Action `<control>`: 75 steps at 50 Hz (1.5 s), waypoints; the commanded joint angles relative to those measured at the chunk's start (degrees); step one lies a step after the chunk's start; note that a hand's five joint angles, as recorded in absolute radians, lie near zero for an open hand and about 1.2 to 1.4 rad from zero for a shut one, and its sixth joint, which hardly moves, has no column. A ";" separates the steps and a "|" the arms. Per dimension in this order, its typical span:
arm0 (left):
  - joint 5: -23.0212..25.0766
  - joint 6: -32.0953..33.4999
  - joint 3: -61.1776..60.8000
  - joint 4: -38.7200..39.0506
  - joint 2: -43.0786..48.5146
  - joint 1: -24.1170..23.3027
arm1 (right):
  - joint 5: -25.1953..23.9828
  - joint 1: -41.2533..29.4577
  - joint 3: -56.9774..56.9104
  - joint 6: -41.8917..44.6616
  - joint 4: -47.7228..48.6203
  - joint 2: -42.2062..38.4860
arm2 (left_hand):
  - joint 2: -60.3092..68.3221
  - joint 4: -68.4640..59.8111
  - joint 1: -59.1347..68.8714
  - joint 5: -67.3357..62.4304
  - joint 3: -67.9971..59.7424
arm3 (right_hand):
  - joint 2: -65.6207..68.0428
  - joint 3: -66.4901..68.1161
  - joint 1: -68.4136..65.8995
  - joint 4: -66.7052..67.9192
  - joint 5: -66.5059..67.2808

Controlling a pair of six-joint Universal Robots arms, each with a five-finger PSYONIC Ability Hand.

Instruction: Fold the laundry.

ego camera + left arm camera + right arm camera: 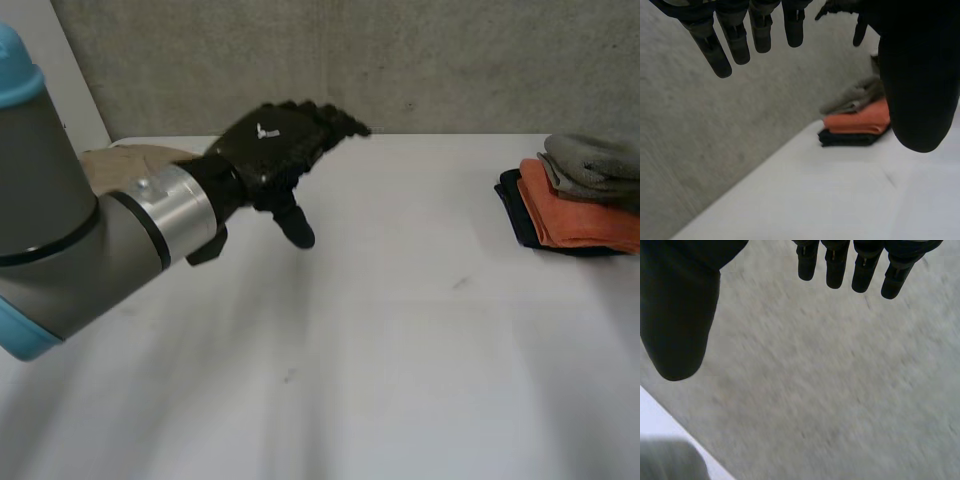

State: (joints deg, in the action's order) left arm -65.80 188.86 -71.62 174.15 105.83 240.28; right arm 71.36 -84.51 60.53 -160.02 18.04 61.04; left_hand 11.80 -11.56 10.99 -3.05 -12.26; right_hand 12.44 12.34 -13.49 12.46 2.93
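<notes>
Stack (578, 215) cut by edge; tan cloth (122, 162), perhaps, behind left arm (60, 235).

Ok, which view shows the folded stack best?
Head view: the folded stack shows grey, orange and dark layers from above. Left wrist view: side-on, partly behind the left hand. Right wrist view faces the wall.

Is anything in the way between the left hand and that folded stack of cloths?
Nothing visible. Only bare white table lies between the open left hand and the stack of folded grey, orange and dark cloths.
</notes>
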 commanded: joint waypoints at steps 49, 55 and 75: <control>-10.49 0.56 11.16 26.68 12.31 18.04 | 0.01 -20.96 38.52 12.89 -5.29 10.23 | 68.20 -68.44 69.01 -66.95 -67.74 | -2.44 -2.34 3.49 -2.46 -2.93; -10.49 -6.91 4.74 26.15 7.46 7.33 | 0.71 -18.85 38.61 12.19 -5.03 12.69 | 68.20 -68.44 69.01 -66.95 -67.74 | -2.44 -2.34 3.49 -2.46 -2.93; -13.65 -8.16 0.08 9.54 13.36 -6.94 | 3.70 -15.86 38.34 7.53 -5.47 13.40 | 2.62 -2.86 3.43 -1.37 -2.16 | -2.44 -2.34 3.49 -2.46 -2.93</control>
State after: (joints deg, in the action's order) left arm -77.65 180.51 -70.19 188.72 125.18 232.41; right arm 74.81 -100.09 98.99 -152.60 13.10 74.52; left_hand 22.88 -22.98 21.15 -12.63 -23.11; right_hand 12.32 12.22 -13.48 12.46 2.93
